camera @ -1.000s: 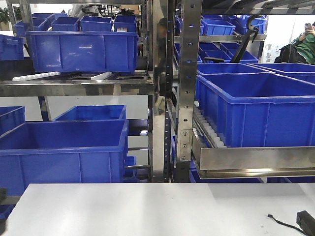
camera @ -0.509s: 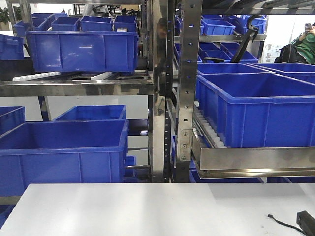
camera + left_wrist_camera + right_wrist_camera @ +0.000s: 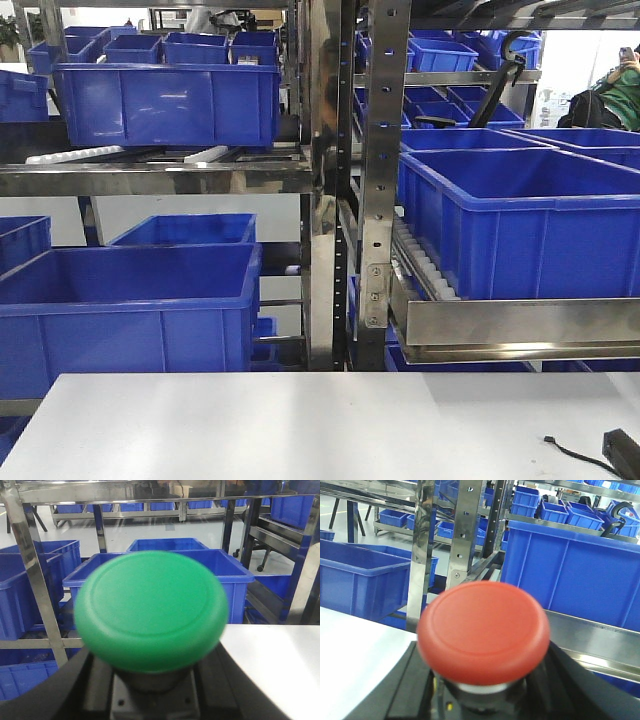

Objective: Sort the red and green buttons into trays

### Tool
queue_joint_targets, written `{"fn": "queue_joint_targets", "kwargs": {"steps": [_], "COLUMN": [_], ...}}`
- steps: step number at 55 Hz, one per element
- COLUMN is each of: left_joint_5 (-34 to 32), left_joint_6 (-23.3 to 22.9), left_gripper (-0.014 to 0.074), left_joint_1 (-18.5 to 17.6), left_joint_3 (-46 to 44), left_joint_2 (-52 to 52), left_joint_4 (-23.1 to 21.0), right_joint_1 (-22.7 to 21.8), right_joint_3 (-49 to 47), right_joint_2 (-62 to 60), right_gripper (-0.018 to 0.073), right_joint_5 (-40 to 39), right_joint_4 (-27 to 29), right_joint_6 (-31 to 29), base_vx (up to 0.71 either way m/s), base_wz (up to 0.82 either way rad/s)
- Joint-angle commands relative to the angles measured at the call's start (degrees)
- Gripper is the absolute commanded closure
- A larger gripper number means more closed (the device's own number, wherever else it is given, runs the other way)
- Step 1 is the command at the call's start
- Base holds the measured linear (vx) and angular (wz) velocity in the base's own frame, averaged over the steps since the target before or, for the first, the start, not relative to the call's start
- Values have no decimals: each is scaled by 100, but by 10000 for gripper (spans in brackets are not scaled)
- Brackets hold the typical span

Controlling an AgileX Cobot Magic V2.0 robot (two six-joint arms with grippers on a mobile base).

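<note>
— The deep blue plastic crates (image 3: 150,310) look the same. What's different?
— A dark shape has left the white counter's (image 3: 320,420) near-left corner. Now the left gripper (image 3: 152,695) clasps the round green-capped push button (image 3: 150,610), and the right gripper (image 3: 480,702) clasps the round red-capped push button (image 3: 482,632).
— Trays?
— Out of sight. Both buttons still need placing, I'd guess.

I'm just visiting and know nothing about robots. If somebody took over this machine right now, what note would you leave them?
Left claw: shut on the green button, its cap facing the wrist camera.
Right claw: shut on the red button, held the same way.
The trays show in no view.
Done: both buttons appear picked up.
Left: find the trays and set each button in the one of its colour.
</note>
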Motion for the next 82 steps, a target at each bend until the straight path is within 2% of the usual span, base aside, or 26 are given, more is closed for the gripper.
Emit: {"fn": "queue_joint_targets", "kwargs": {"steps": [1,32,82], "left_joint_5": [-394,-394,-394], "left_joint_6": [-3,-3,-3], "left_gripper": [595,595,595], "left_joint_1": [-28,-28,-28], "left_joint_3": [-186,-186,-186], "left_joint_2": [28,28,28], "left_joint_4": [54,54,54], "right_joint_1": [1,1,1], "right_joint_3": [-181,-181,-181], "right_joint_2": [-19,-19,-19], "right_gripper": [568,568,568], "right_joint_5": [-454,-454,-459], "right_joint_4": [-16,-16,-16], "right_joint_6": [-29,-29,-29], "base_vx": [0,-2,-11], "base_wz": [0,10,47]}}
